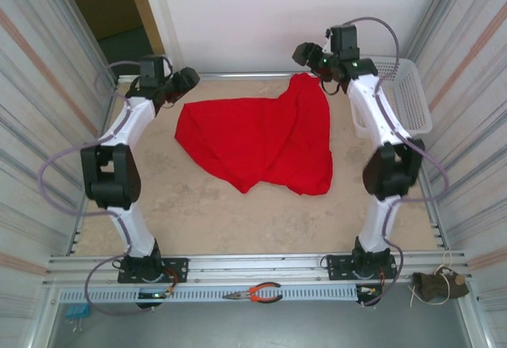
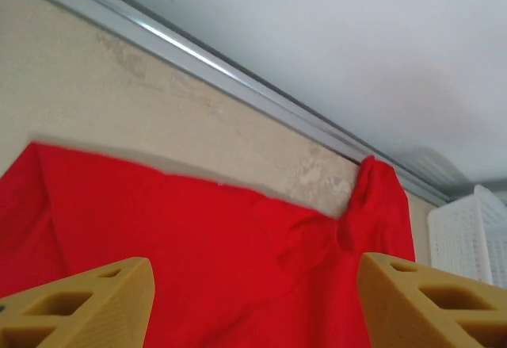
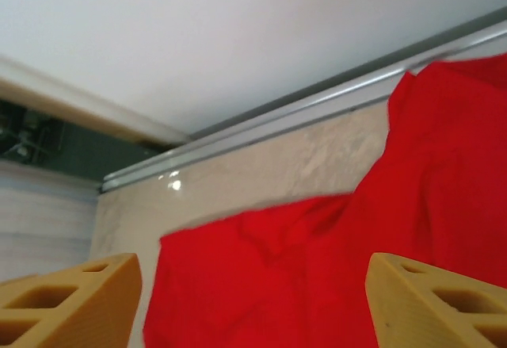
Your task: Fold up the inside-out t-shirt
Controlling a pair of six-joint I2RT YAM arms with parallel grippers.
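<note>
Here one red t-shirt (image 1: pixel 261 138) lies crumpled on one table (image 1: pixel 238 221), left pincer (image 1: pixel 184 82) and right pincer (image 1: pixel 305 53) both released.

Wrinkled cloth t-shirt (image 1: pixel 261 138), matt stone-look table (image 1: pixel 198 213)

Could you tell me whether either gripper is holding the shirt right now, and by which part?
Nothing is held: the left gripper and right gripper both have their jaws apart, with the shirt lying beyond them.
</note>
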